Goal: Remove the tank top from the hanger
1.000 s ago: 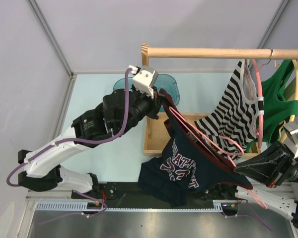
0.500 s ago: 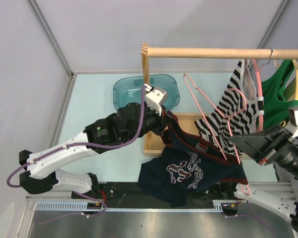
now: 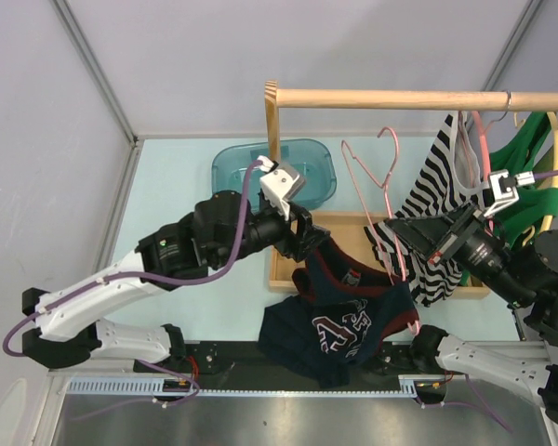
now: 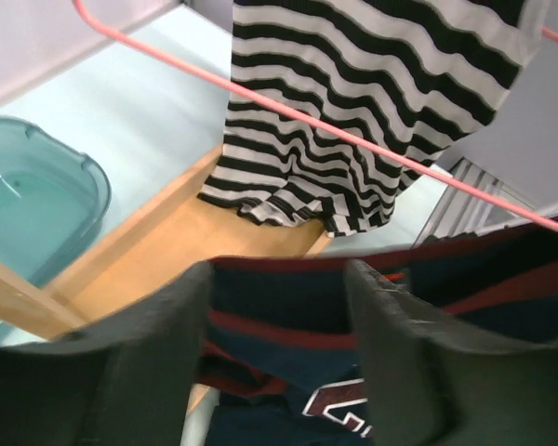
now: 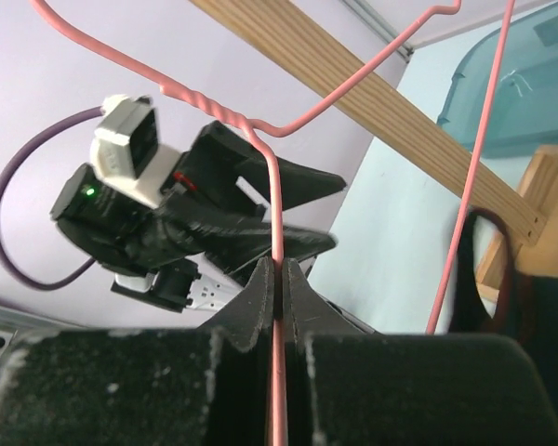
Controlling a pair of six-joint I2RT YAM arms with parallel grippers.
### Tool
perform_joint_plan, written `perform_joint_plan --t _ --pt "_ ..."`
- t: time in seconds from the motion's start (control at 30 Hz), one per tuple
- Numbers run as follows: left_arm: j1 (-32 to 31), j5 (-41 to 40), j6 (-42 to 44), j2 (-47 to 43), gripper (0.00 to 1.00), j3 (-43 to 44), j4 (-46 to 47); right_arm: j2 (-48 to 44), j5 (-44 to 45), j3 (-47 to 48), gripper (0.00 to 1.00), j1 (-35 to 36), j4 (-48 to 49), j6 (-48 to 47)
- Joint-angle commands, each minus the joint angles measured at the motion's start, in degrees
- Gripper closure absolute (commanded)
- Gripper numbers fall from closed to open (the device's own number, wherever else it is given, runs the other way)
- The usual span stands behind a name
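The navy tank top point(image 3: 353, 316) with maroon trim and white lettering lies slumped over the table's near edge, with hanger wire still reaching inside it. My left gripper point(image 3: 307, 238) is open just above its upper edge. In the left wrist view the tank top point(image 4: 298, 316) spans the gap between the spread fingers point(image 4: 158, 353). The pink wire hanger point(image 3: 372, 186) is raised partly above the garment. My right gripper point(image 3: 396, 243) is shut on its wire. In the right wrist view the hanger point(image 5: 275, 186) passes between the closed right gripper point(image 5: 277, 271).
A wooden rail point(image 3: 400, 98) crosses the back and carries a black-and-white striped top point(image 3: 446, 204) and a green garment point(image 3: 530, 177). Its wooden base point(image 3: 288, 269) lies under the left gripper. A teal bin point(image 3: 312, 167) sits behind it.
My left gripper has opened and let go of the tank top's strap. The right gripper has swung the pink hanger up and leftward, with its lower end still in the tank top. The garment has sagged down.
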Motion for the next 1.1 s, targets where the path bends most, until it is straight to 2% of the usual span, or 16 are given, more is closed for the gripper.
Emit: perform_joint_plan --t 0.0,0.07,0.1,0.17,0.23,0.37,0.43,0.57,0.67,0.87,0.93,1.07 --pt "0.2 3.3 4.0 -3.2 0.3 4.1 -1.7 3.5 2.5 4.5 1.0 -0.2 2.2 2.4" --pt "0.2 9.8 5.3 -4.8 0.25 3.7 0.3 4.2 2.9 5.2 1.0 -0.2 1.8 2.9" --pt "0.2 18.1 5.5 -5.3 0.25 2.4 1.9 4.8 3.0 5.5 1.0 -0.2 1.8 2.9" --pt "-0.2 26.2 5.1 -6.3 0.23 0.7 7.8 5.1 3.3 5.6 1.0 -0.2 2.3 2.9" --pt "-3.0 31.2 5.4 -6.6 0.16 -1.2 10.9 5.7 2.9 5.5 1.0 -0.2 2.9 2.9" --pt "-9.9 29.0 9.4 -5.1 0.13 -2.3 14.8 6.2 1.6 4.9 1.0 -0.2 4.3 3.0" --pt "-12.4 29.5 10.5 -3.0 0.01 -1.7 14.8 6.0 1.1 4.2 1.0 -0.2 5.4 3.0" --pt "-15.3 27.6 10.6 1.0 0.02 -0.8 15.1 5.8 0.6 3.4 1.0 -0.2 6.0 3.1" --pt "-16.3 22.3 9.9 4.1 0.05 -0.1 14.5 5.5 0.3 2.8 1.0 -0.1 7.0 3.4" --pt "-16.4 13.9 6.9 7.8 0.21 2.2 10.9 4.8 1.1 2.7 1.0 -0.2 7.1 3.5" --pt "-16.4 12.6 6.1 7.4 0.35 1.6 11.2 4.7 1.7 2.7 1.0 -0.2 7.0 3.5" --pt "-16.4 10.4 4.8 6.6 0.48 0.5 11.4 4.7 1.8 2.5 1.0 -0.2 7.7 3.7"
